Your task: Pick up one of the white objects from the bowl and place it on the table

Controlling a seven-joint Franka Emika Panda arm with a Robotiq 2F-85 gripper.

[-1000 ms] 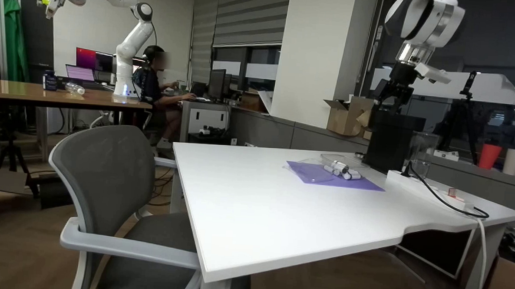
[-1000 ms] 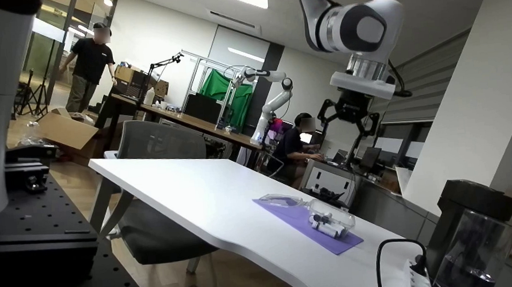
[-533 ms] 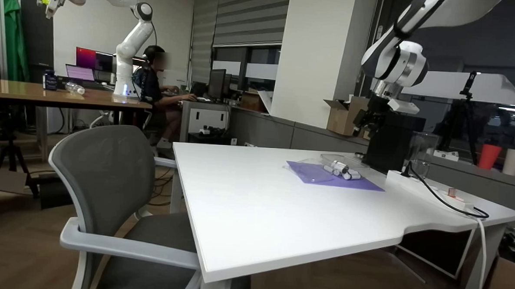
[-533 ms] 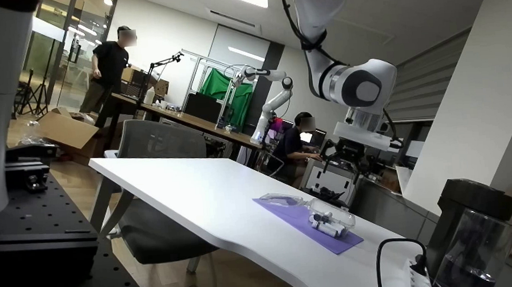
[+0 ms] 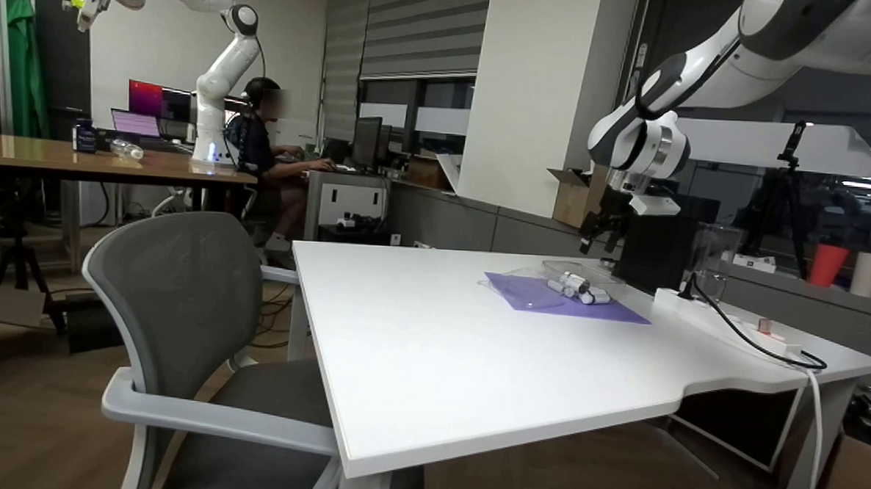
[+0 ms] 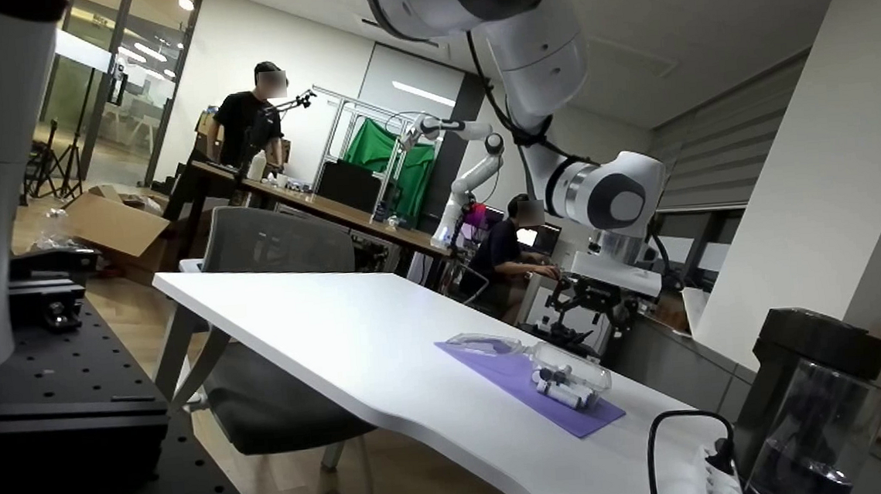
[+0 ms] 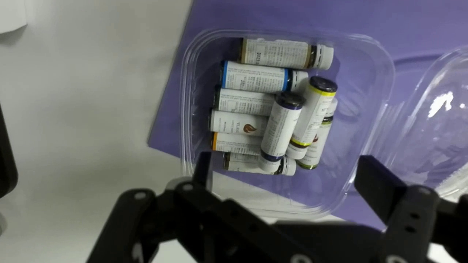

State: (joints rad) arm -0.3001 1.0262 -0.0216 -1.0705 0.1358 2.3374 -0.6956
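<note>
Currently, the fingers point(image 7: 380, 188) are seen spread wide and released in the wrist view; in both exterior views they are held above the clear container point(image 7: 187, 104), apart from it. Inside the container the white-labelled bottles point(image 7: 248, 103) are kept; nine can be counted in the wrist view. Six are laid side by side in a row. The navy-banded bottle point(image 7: 280, 128) is laid across that row, and just beside it the yellow-banded bottle point(image 7: 313, 111) is placed at a similar slant. The lime-banded bottle point(image 7: 319, 144) is partly covered by the yellow-banded one. The container is set mostly on a purple sheet point(image 7: 168, 135), which is spread on the white counter point(image 5: 460, 363); a clear lid point(image 7: 438, 135) is laid beside it, partly on the sheet. Farther along the counter a white power strip point(image 5: 697, 315) is placed, near a black appliance point(image 6: 819, 344) with a clear jug point(image 6: 818, 437). A grey chair point(image 5: 175, 314) is parked alongside. Background: a seated person point(image 5: 263, 149) is shown by screens, a standing person point(image 6: 242, 133) is also caught, and a second white arm point(image 5: 218, 81) is mounted on a brown desk point(image 5: 174, 167).
</note>
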